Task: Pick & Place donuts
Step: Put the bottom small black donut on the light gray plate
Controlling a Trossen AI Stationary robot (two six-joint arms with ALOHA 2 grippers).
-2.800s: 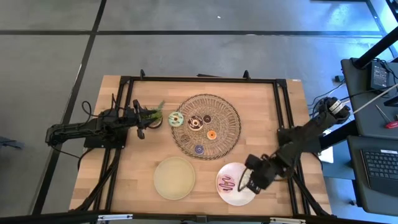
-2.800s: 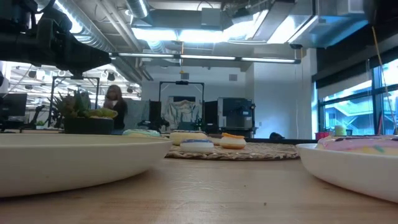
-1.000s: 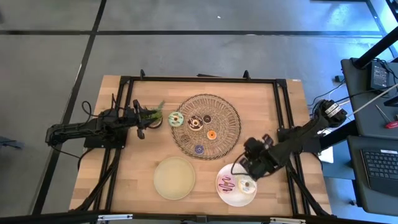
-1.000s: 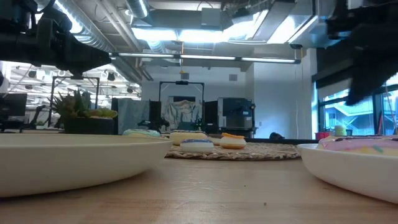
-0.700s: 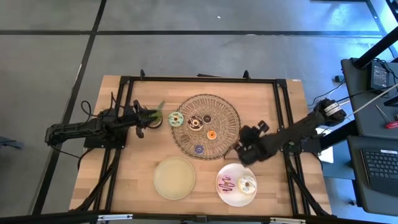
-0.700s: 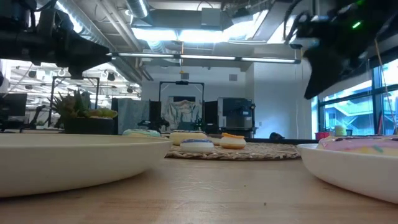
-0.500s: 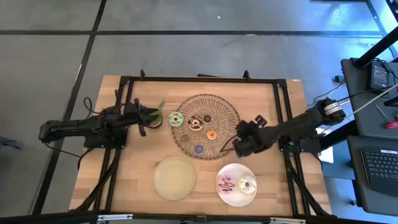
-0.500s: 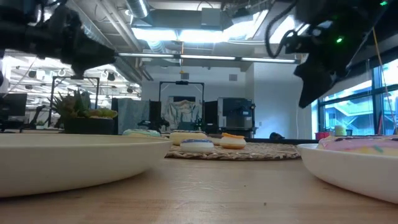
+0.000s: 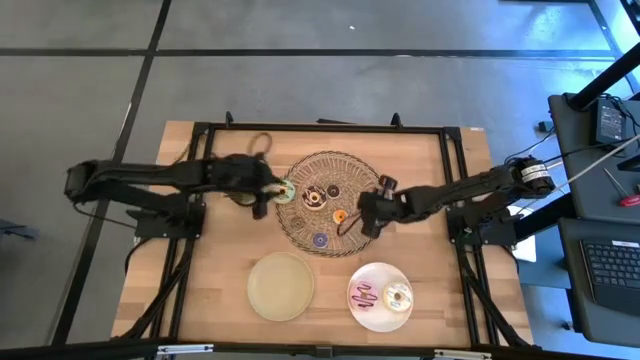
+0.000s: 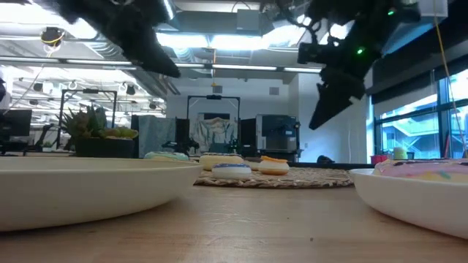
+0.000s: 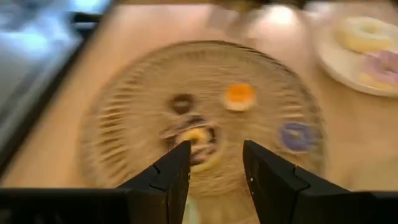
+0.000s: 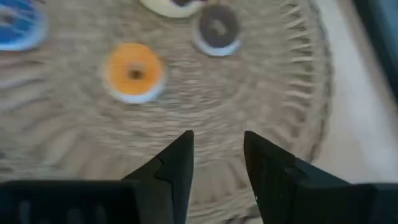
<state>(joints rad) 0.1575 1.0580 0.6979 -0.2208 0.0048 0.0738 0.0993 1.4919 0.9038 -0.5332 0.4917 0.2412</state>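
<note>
Surface (image 9: 220,285): light wood grain, framed by black rails. Round woven mat (image 9: 368,195): tan, open radial wickerwork. On the mat: one orange donut (image 9: 340,216), one blue-purple donut (image 9: 320,240), one dark brown donut (image 9: 333,191), one white donut with dark streaks (image 9: 313,199); at its edge, one green-iced donut (image 9: 284,192). Left plate (image 9: 281,286): pale yellow-cream. Right plate (image 9: 372,312): white, carrying a pink donut (image 9: 366,295) with dark stripes and a cream donut (image 9: 398,296). Both arms and each tool: black. Floor (image 9: 80,120): grey, dark lines.
</note>
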